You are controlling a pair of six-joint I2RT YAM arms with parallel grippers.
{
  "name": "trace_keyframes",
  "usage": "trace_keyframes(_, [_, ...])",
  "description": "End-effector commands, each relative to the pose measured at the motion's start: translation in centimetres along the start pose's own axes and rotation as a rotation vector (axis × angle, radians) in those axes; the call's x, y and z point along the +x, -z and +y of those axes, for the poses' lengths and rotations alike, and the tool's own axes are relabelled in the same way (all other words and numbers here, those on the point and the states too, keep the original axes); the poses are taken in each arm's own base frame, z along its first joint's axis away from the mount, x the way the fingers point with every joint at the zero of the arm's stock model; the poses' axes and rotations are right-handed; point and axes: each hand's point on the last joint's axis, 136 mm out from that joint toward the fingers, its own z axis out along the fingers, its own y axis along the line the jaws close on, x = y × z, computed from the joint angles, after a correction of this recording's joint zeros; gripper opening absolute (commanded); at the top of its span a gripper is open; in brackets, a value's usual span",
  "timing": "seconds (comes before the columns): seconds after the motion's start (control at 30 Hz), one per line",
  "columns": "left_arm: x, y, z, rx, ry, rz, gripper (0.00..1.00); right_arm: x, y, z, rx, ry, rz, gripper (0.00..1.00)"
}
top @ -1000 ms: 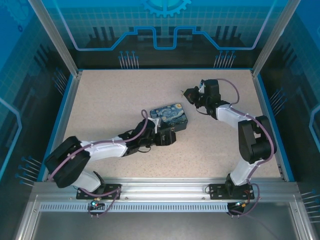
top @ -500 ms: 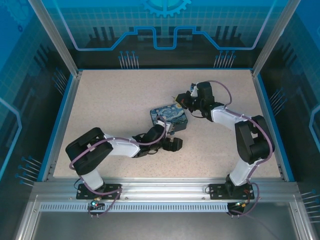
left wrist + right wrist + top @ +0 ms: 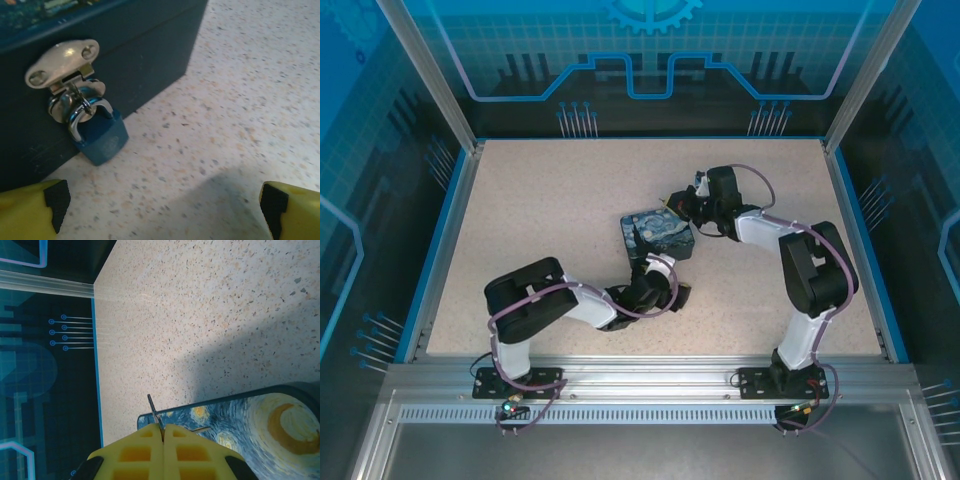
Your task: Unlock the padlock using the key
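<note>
Since a second ago the left arm has lowered the left gripper [image 3: 165,202] toward the table at the near side of the painted box. Meanwhile the right gripper [image 3: 163,436] has slid in toward the box's far right corner. Nearest, the left gripper's yellow, black-tipped fingers [image 3: 54,202] stand spread wide, low in front of the box's near wall, with only bare speckled table [image 3: 225,125] between them. On that wall a silver hasp [image 3: 62,62] folds down from the lid. The padlock [image 3: 102,137], small and blue, hangs from the hasp by its bright shackle. Its long axis slants: the shackle end is up against the box and the body angles down and outward from the wall. Its bottom end looks to rest on the table just beside the box. Beyond, the box lies flat with its painted top up. At the box's far right corner the right gripper's fingers are pressed together on the key [image 3: 152,412], a thin dark strip. Its free end sticks out past the fingertips, roughly in line with them. It points away from the gripper, past the box's corner toward the open table beside the box.
</note>
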Motion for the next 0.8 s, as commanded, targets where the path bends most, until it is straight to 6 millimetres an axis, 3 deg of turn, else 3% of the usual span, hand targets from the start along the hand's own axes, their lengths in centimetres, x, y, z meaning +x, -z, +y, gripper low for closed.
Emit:
trace_keyframes(0.0, [-1.7, -0.6, 0.5, -0.060, -0.009, -0.078, 0.99, 0.2, -0.6, 0.8, -0.027, 0.029, 0.017, 0.00])
trace_keyframes(0.4, [-3.4, -1.3, -2.9, 0.116, 0.051, -0.069, 0.99, 0.5, -1.2, -0.2, -0.010, 0.011, 0.032, 0.00])
trace_keyframes(0.77, [-4.9, -2.0, -1.4, 0.243, 0.295, -0.050, 0.99, 0.6, -1.4, -0.7, 0.000, -0.002, 0.035, 0.00])
